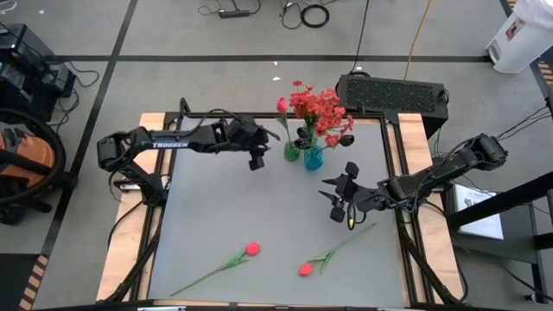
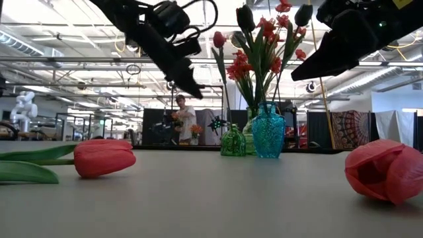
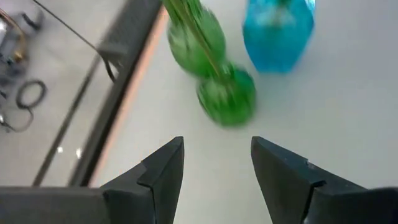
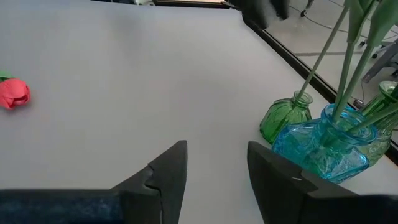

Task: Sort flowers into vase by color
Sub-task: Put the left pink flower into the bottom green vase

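- Grey desk [image 1: 259, 216]: 2 tulips [image 1: 251, 249] lie near the front edge; vases [image 1: 313, 157] stand at the back edge.
- Right claw [image 1: 339, 204] hovers empty, half-open; left claw [image 1: 256, 161] wide, empty.
- Probably best: descend squarely and pinch a stem midway.

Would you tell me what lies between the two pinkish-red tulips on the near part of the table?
Nothing: in the high view, only bare grey table separates the left tulip from the right tulip.

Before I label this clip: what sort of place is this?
Probably a large robotics lab or workshop: bare ceiling trusses with strip lights, cables on the grey floor, and a person at another station beyond the table.
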You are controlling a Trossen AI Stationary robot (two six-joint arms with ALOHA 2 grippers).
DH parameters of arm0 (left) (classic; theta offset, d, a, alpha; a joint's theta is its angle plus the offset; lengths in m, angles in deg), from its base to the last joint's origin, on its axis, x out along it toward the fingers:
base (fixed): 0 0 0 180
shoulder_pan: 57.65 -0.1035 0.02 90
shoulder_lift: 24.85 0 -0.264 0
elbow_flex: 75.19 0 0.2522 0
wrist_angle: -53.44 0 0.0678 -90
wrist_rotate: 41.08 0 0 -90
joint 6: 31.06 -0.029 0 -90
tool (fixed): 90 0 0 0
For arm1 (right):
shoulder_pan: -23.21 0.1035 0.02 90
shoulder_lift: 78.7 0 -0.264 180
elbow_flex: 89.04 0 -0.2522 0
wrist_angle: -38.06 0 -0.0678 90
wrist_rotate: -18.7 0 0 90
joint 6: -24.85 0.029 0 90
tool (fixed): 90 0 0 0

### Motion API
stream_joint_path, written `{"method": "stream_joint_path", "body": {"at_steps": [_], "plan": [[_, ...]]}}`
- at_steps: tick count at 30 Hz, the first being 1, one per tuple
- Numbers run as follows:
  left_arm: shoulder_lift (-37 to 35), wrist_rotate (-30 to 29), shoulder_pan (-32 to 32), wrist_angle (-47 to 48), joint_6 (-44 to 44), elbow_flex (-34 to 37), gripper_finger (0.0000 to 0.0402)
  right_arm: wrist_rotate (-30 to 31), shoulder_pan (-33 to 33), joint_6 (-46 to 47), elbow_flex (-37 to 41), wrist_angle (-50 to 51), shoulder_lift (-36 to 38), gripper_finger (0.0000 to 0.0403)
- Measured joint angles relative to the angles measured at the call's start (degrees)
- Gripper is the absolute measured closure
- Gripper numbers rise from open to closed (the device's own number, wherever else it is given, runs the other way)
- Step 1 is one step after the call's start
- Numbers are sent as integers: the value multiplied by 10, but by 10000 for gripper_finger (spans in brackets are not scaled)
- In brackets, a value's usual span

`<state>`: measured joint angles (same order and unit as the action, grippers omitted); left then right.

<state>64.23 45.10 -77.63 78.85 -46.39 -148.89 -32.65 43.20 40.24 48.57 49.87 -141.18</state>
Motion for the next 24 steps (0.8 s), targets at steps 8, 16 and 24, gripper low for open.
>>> {"method": "stream_joint_path", "body": {"at_steps": [8,16,24], "plan": [[0,0,16,150,50,0,207,0,0,0,0,0,0,243],[0,3,49,274,91,0,207,0,0,0,0,0,0,243],[0,5,106,365,163,0,207,0,0,0,0,0,0,243]]}}
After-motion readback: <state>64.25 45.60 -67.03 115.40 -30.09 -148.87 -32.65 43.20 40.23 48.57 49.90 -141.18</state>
